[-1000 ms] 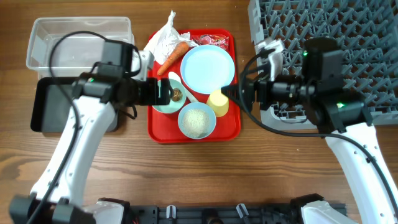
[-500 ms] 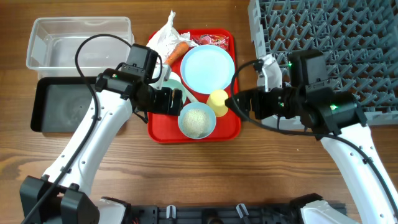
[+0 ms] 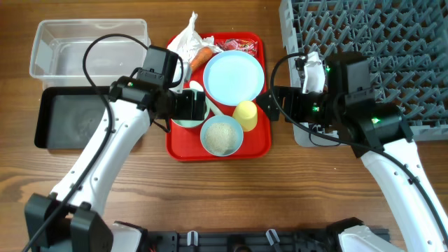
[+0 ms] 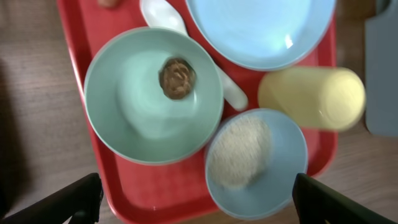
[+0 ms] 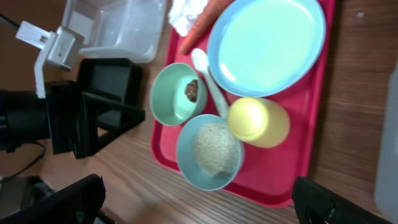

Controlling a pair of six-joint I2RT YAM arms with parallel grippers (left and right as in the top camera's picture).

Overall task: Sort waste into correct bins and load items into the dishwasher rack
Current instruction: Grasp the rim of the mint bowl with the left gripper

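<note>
Hovering wide open and empty, the left gripper is placed over the pale mint round bowl holding a small brown food lump on the flat red tray. The equally open right gripper is held beside the small yellow cup. Loose white rice could be spilled if the touching pale blue bowl is nudged.

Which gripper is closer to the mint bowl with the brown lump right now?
Left. The left gripper hovers open directly above the mint bowl. The right gripper, also open, is at the right edge of the red tray, beyond the yellow cup.
</note>
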